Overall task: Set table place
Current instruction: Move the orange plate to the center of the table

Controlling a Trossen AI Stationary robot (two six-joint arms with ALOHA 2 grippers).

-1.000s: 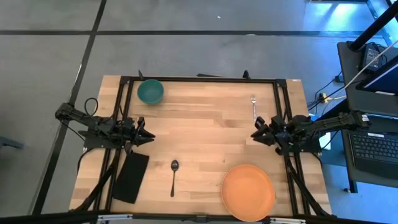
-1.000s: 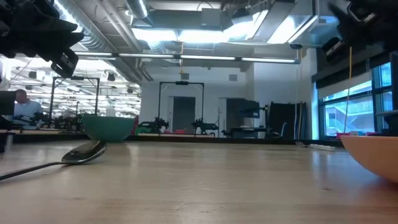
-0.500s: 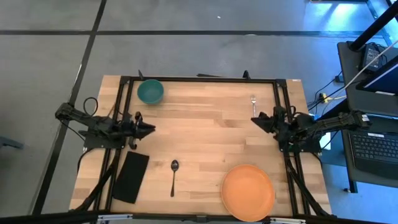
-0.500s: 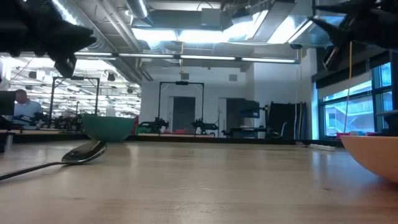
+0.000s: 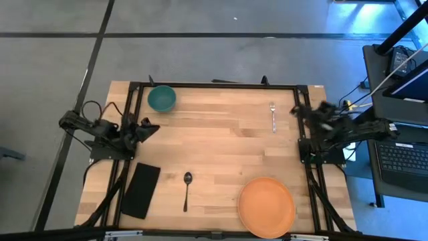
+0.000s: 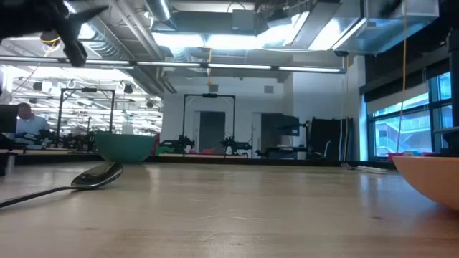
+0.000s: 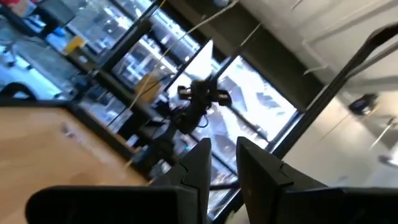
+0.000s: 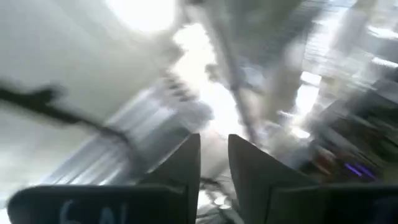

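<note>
The wooden table (image 5: 221,147) bears a teal bowl (image 5: 161,98) at the far left, a fork (image 5: 273,116) at the far right, a spoon (image 5: 186,189) and a black napkin (image 5: 140,190) at the near left, and an orange plate (image 5: 267,206) at the near right. My left gripper (image 5: 151,126) is at the left edge, raised and empty, with its fingers (image 7: 198,167) close together. My right gripper (image 5: 298,110) is at the right edge beside the fork, raised and empty, its fingers (image 8: 186,163) also close together. The low view shows the spoon (image 6: 93,175), the bowl (image 6: 125,147) and the plate (image 6: 430,175).
The black frame (image 5: 214,85) runs along the table's edges, and both arm bases stand on it. The middle of the tabletop between bowl, fork, spoon and plate is bare wood. A laptop (image 5: 404,157) stands off the table to the right.
Both grippers have drawn back from over the table toward their own side edges and tipped upward. The left one has risen toward the far left. The right one has swung toward the far right and left the low view. No object has moved.
</note>
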